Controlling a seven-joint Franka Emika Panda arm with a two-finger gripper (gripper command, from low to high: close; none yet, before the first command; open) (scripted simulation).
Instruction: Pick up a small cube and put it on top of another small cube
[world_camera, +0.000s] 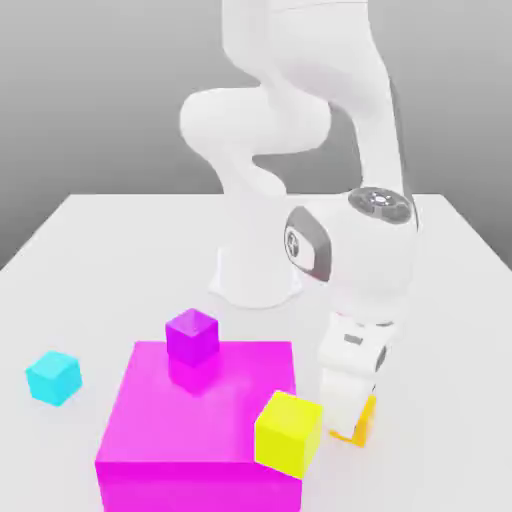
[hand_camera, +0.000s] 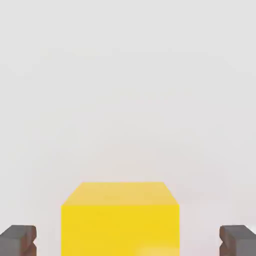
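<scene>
In the exterior view, you see the orange cube on the table, partly hidden by the gripper. In the hand view, you see what this hides: the jaws stand open, with the cube between them, touching neither.
</scene>
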